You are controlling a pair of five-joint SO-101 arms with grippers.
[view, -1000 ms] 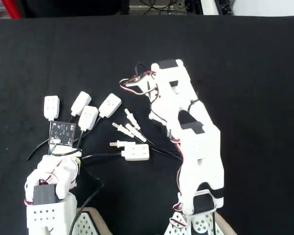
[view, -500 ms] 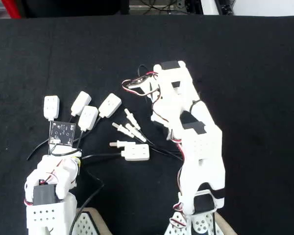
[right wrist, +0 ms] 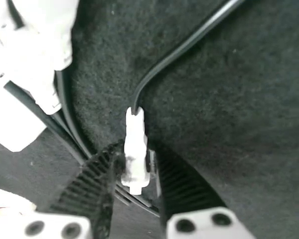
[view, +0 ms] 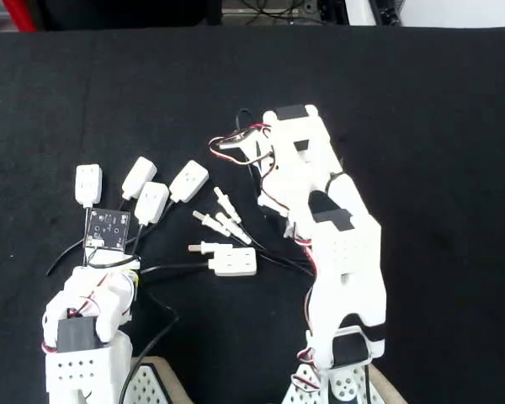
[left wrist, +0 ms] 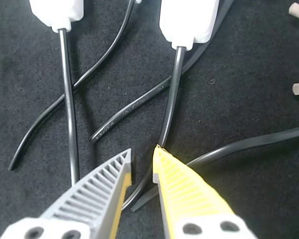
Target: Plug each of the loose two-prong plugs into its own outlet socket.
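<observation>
Black felt tabletop (view: 454,168), white plastic sockets (view: 88,183), black cables (left wrist: 66,99). Left gripper (left wrist: 142,154) grey/yellow, ribbed; right gripper (right wrist: 135,152) black, ribbed; white plug (right wrist: 134,129).

My left arm (view: 88,311) sat folded, its jaws slightly parted; my right arm (view: 320,219) stretched forward, jaws pinching a white plug (right wrist: 135,144).

Under me, black cloth (view: 454,126) all over. Past its far edge: 1 red obj (view: 18,13) at the corner, tangled wires (view: 269,10) approx mid, a white surface (view: 459,12) further along. Tan board (view: 156,376) at the near edge.
</observation>
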